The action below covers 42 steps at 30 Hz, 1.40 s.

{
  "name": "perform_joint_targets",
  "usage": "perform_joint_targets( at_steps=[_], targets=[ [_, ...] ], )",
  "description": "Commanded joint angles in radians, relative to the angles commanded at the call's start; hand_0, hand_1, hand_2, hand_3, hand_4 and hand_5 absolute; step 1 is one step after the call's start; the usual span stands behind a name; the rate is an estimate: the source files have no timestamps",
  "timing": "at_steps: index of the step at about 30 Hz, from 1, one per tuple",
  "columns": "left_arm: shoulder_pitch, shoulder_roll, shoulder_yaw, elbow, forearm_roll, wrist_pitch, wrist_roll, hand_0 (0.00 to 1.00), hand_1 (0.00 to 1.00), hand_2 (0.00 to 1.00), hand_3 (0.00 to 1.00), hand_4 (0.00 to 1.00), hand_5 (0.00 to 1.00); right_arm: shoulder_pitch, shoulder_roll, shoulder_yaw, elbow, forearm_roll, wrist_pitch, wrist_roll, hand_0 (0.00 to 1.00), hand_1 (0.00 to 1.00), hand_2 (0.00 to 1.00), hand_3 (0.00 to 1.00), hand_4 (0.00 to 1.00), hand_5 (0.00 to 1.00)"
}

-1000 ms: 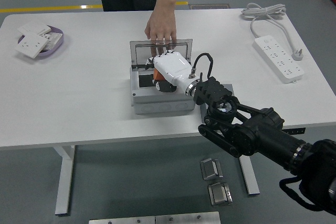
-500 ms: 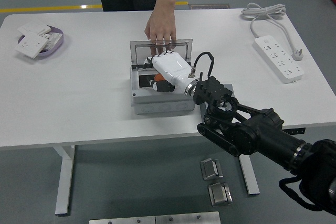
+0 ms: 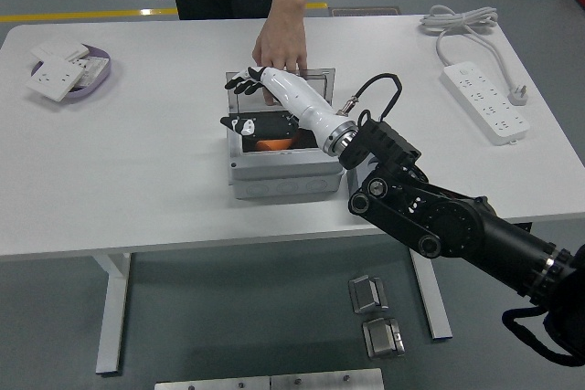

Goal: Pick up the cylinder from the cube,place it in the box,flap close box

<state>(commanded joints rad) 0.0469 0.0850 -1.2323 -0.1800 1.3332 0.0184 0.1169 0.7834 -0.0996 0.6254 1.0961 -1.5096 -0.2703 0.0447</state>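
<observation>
A grey box [image 3: 279,182] stands at the table's middle with its clear lid [image 3: 315,79] raised at the far side. A person's hand [image 3: 280,43] rests on the lid's top edge. The orange cylinder [image 3: 269,144] lies inside the box. My right hand [image 3: 236,102], white with black fingers, reaches over the box's left part, just in front of the lid. Its fingers [image 3: 241,83] are spread and hold nothing, so it is open. The black right arm [image 3: 430,216] crosses the box's right front corner and hides what lies there.
A white power strip [image 3: 484,98] with its coiled cable lies at the far right. A purple tray [image 3: 99,73] with white switch plates sits at the far left. The person stands behind the table's far edge. Metal parts lie on the floor below.
My right hand has let go of the orange cylinder in the box, risen up and to the left towards the lid, and spread its fingers. The person's hand stays on the lid.
</observation>
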Motion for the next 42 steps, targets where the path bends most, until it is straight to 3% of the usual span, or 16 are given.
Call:
perform_joint_targets(
  at_steps=[6, 16, 22, 24, 29, 41, 42],
  targets=[
    [-0.003, 0.002, 0.001, 0.0, 0.001, -0.001, -0.001, 0.596, 0.62, 0.57, 0.602, 0.658, 0.308, 0.037, -0.013, 0.047, -0.031, 0.038, 0.006, -0.011, 0.785, 0.677, 0.684, 0.704, 0.788, 0.387],
    [-0.014, 0.01, 0.006, 0.0, 0.008, -0.004, 0.002, 0.595, 0.619, 0.569, 0.602, 0.658, 0.308, 0.169, 0.014, 0.018, -0.27, 0.098, 0.041, -0.01, 0.76, 0.669, 0.682, 0.71, 0.778, 0.381],
    [-0.016, 0.012, 0.009, 0.0, 0.009, -0.004, 0.004, 0.595, 0.618, 0.568, 0.602, 0.657, 0.307, 0.185, 0.011, -0.018, -0.415, 0.133, 0.056, -0.007, 0.744, 0.661, 0.68, 0.711, 0.776, 0.383],
    [-0.016, 0.012, 0.008, 0.0, 0.008, -0.004, 0.004, 0.595, 0.618, 0.568, 0.602, 0.658, 0.308, 0.18, 0.003, -0.039, -0.434, 0.145, 0.057, -0.006, 0.741, 0.656, 0.681, 0.711, 0.778, 0.387],
    [-0.017, 0.012, 0.008, 0.0, 0.008, -0.004, 0.004, 0.595, 0.618, 0.568, 0.602, 0.658, 0.308, 0.164, -0.023, -0.091, -0.415, 0.162, 0.058, -0.009, 0.741, 0.656, 0.681, 0.711, 0.778, 0.387],
    [-0.015, 0.01, 0.008, 0.0, 0.006, -0.004, 0.002, 0.595, 0.619, 0.568, 0.603, 0.657, 0.305, 0.13, -0.113, -0.161, -0.209, 0.15, 0.041, -0.023, 0.729, 0.655, 0.68, 0.71, 0.776, 0.387],
    [-0.015, 0.01, 0.009, 0.0, 0.005, -0.004, 0.001, 0.595, 0.619, 0.568, 0.602, 0.655, 0.3, 0.126, -0.119, -0.166, -0.194, 0.148, 0.04, -0.025, 0.674, 0.653, 0.68, 0.71, 0.774, 0.39]
  ],
)
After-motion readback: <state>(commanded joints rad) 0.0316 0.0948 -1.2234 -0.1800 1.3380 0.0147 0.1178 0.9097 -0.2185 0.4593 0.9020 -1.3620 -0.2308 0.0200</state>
